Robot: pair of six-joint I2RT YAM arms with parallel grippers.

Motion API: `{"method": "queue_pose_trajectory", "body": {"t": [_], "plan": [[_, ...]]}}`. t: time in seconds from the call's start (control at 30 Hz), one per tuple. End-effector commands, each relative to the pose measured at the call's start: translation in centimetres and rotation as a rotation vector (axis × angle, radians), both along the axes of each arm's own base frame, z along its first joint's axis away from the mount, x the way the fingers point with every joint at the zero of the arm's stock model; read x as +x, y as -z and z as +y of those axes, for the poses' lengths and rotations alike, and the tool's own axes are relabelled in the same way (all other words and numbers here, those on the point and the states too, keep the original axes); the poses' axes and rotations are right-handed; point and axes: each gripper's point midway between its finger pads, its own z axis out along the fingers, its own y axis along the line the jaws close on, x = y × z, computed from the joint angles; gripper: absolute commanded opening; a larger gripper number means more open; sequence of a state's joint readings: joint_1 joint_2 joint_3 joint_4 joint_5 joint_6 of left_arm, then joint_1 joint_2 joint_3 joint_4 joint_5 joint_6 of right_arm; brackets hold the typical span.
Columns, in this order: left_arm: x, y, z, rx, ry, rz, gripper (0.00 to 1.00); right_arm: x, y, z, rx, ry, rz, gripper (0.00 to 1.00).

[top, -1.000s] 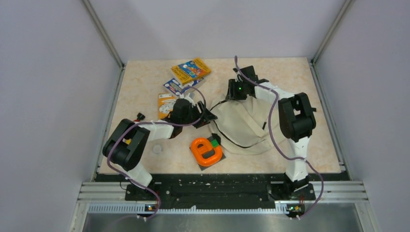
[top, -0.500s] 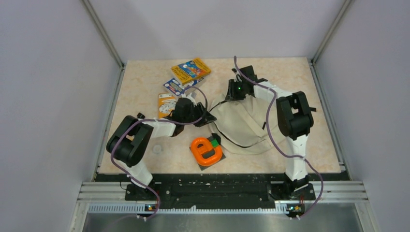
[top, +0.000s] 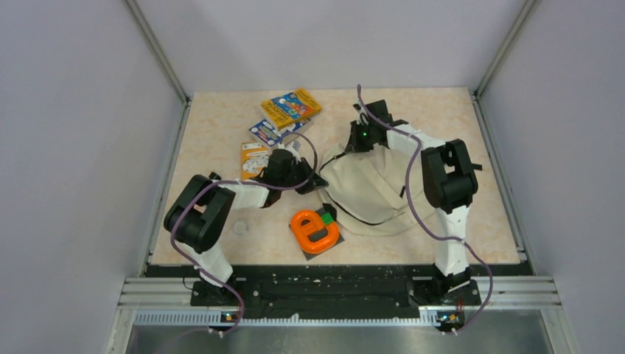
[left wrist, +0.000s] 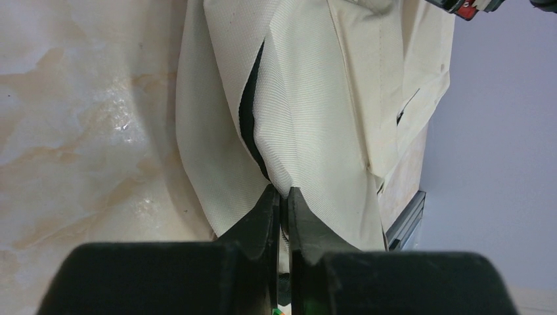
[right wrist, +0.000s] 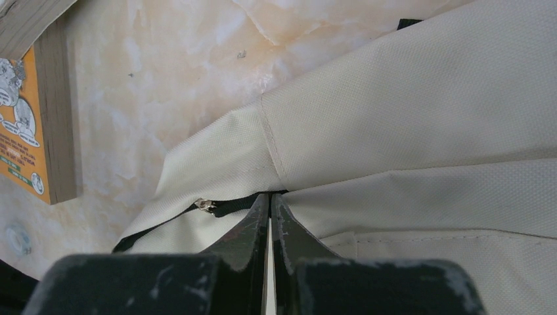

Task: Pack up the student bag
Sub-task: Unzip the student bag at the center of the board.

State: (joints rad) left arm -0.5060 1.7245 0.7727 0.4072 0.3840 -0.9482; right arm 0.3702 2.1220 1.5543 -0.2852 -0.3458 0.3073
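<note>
Student bag [top: 372, 193] lies betw 2 holds: L gripper [top: 318, 182] clamped on cloth at left edge, R gripper [top: 360, 145] clamped on far edge; opening runs betw them.

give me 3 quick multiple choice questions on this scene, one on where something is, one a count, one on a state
1. Where does the orange object lie relative to the student bag?
A. Beyond it, by the back wall
B. Beside its near-left edge, toward the arm bases
C. Inside it

2. How many books are in the top view?
A. One
B. Three
C. Five

3. What is the left gripper doing?
A. Standing wide open over the books
B. Shut on a fold of the student bag's fabric
C. Holding the orange object

Answers:
1 B, the top view shows it just off the bag's near-left side.
2 B, a yellow, a blue-white and an orange one lie in a loose row.
3 B, the left wrist view shows its fingers pinched together on cream fabric.
</note>
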Motion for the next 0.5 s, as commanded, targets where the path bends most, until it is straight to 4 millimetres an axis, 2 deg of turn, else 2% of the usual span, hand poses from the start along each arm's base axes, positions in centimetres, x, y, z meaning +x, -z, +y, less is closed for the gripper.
{"method": "queue_pose_trajectory", "body": {"t": [0.0, 0.1, 0.27, 0.37, 0.47], "plan": [[0.9, -1.1, -0.8, -0.014, 0.014, -0.043, 0.00, 1.0, -2.4, 1.1, 0.056, -0.022, -0.064, 0.00], [0.8, -1.0, -0.8, -0.008, 0.019, -0.044, 0.00, 0.4, -3.6, 1.3, 0.080, -0.040, -0.084, 0.00], [0.7, -0.7, -0.8, 0.007, 0.031, -0.047, 0.00, -2.1, -6.8, 2.2, 0.204, -0.086, -0.161, 0.00], [0.7, -0.7, -0.8, 0.007, 0.035, -0.049, 0.00, -3.2, -7.9, 3.1, 0.249, -0.121, -0.198, 0.00], [0.7, -0.7, -0.9, 0.006, 0.040, -0.047, 0.00, -4.2, -8.0, 4.1, 0.243, -0.161, -0.210, 0.00]]}}
